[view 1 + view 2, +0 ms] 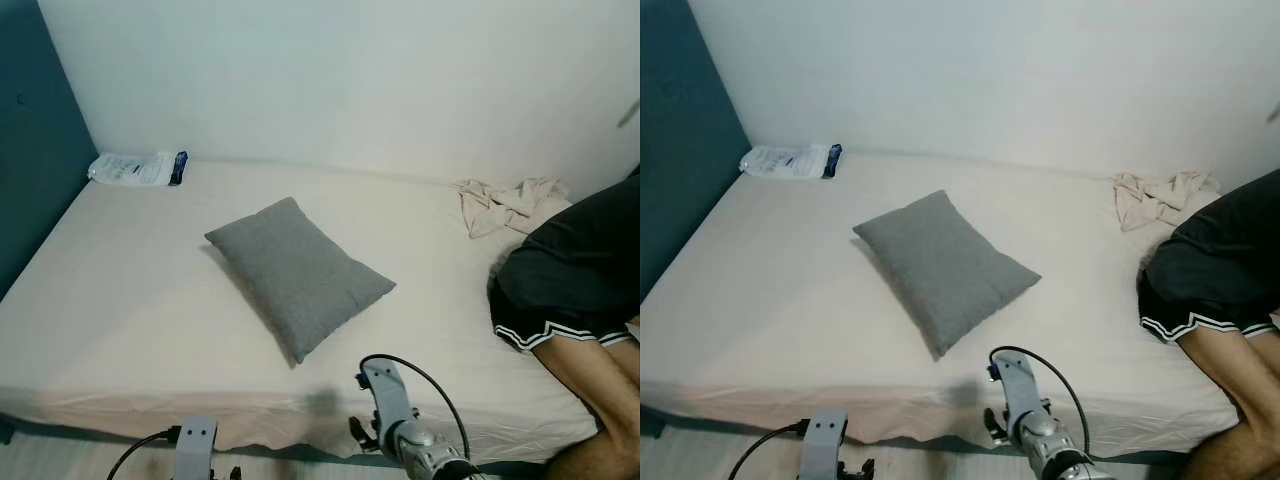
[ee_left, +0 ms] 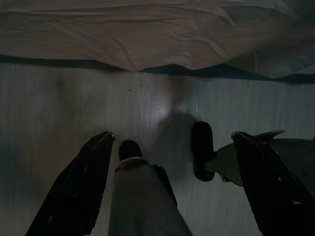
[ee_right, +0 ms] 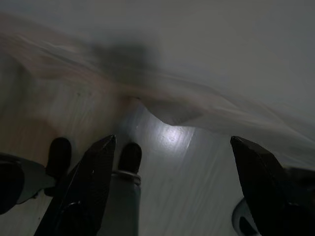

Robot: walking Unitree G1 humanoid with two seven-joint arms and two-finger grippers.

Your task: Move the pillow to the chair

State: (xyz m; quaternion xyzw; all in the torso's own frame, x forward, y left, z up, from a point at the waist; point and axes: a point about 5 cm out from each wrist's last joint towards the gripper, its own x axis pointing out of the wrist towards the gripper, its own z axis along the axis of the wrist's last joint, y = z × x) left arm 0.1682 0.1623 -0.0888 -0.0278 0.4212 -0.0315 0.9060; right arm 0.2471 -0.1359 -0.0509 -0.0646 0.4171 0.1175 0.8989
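Left eye view: grey pillow point(image 1: 298, 272) lies flat near the middle of the bed point(image 1: 120, 300), turned at an angle, one corner pointing at the near edge. White packet point(image 1: 133, 168) in the far left corner by the wall. Crumpled beige cloth point(image 1: 508, 204) near the far right corner. A person point(image 1: 578, 290) in dark shorts sits on the right edge. Both arms low before the near edge.

Right eye view: same layout; pillow untouched, well apart from both arms.

Left wrist view: left gripper point(image 2: 172, 182) fingers spread open, empty, over wooden floor point(image 2: 59, 123) beside the bed's sheet hem.

Right wrist view: right gripper point(image 3: 172, 187) fingers spread open, empty, above the floor.
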